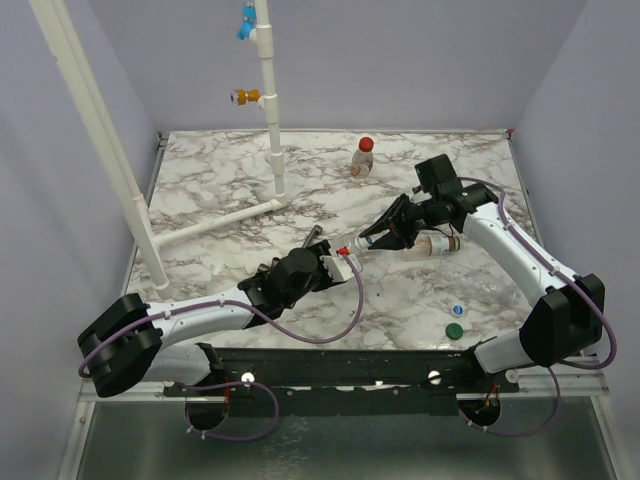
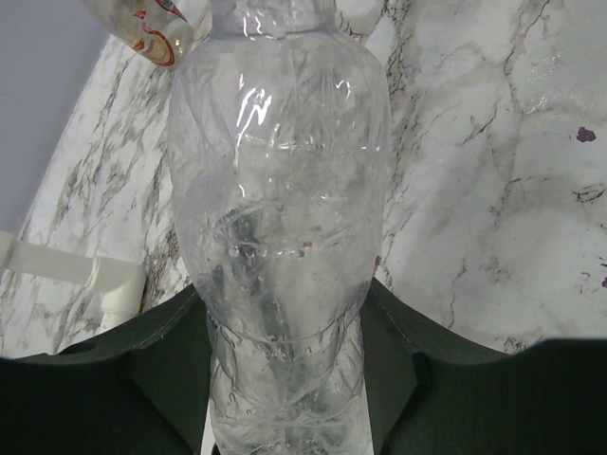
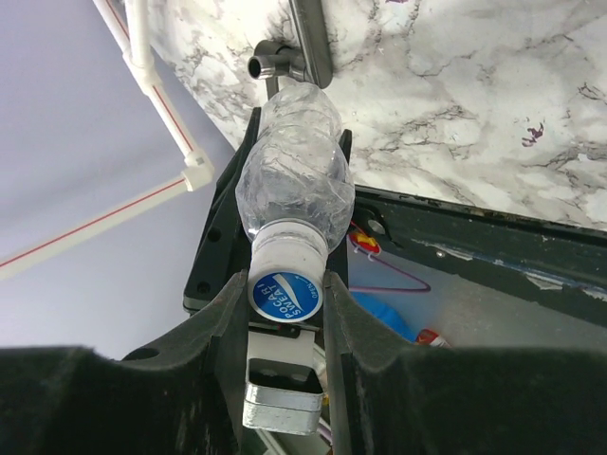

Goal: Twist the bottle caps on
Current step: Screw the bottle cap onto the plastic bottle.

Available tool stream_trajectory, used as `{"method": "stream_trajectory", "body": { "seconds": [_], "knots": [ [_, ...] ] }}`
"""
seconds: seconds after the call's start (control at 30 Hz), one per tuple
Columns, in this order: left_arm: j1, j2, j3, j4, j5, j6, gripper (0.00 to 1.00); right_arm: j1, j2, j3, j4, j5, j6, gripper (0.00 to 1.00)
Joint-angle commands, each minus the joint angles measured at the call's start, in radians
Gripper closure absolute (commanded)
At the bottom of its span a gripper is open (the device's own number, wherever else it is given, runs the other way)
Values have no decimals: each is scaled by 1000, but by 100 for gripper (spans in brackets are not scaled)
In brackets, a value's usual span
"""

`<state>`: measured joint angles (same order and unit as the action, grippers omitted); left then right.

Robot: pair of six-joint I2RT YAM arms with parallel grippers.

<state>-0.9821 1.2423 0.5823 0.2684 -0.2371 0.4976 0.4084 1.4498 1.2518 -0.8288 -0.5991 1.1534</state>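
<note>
My left gripper (image 1: 335, 263) is shut on a clear crumpled bottle (image 2: 280, 237) and holds its body between both fingers above the table. My right gripper (image 1: 372, 240) is shut on a white-and-blue cap (image 3: 285, 294) that sits on that bottle's neck (image 3: 294, 185). A bottle with a whitish label (image 1: 436, 244) lies under the right arm. A bottle with a red cap (image 1: 363, 157) stands at the back. A green cap (image 1: 454, 331) and a second white-and-blue cap (image 1: 458, 310) lie near the front right.
A white pipe frame (image 1: 272, 150) with blue (image 1: 246, 25) and orange (image 1: 245, 97) fittings stands at the back left, with a branch lying on the table (image 1: 215, 225). A grey elbow pipe (image 1: 312, 238) lies just behind the left gripper.
</note>
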Motion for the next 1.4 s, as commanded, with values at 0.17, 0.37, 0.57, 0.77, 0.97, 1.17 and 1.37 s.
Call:
{"method": "stream_trajectory", "body": {
  "seconds": [0.17,0.37,0.57,0.77,0.97,1.17,1.37],
  "knots": [
    [-7,-6,76,325,-37,-33,100,8,53,75,-186,100,28,67],
    [-7,36,89,310,-40,-103,100,-2,61,143,-229,154,1,61],
    [-6,98,124,327,-36,-151,100,-5,85,209,-289,208,-28,57],
    [-6,142,122,374,-29,-174,100,-13,92,272,-321,249,-49,39],
    [-3,158,111,396,-5,-196,100,-14,60,318,-308,311,-72,15],
    [-1,167,108,399,38,-214,100,-14,-15,348,-200,361,-156,2],
    [0,170,112,397,98,-225,100,-14,-94,349,-73,380,-299,0]
  ]
}}
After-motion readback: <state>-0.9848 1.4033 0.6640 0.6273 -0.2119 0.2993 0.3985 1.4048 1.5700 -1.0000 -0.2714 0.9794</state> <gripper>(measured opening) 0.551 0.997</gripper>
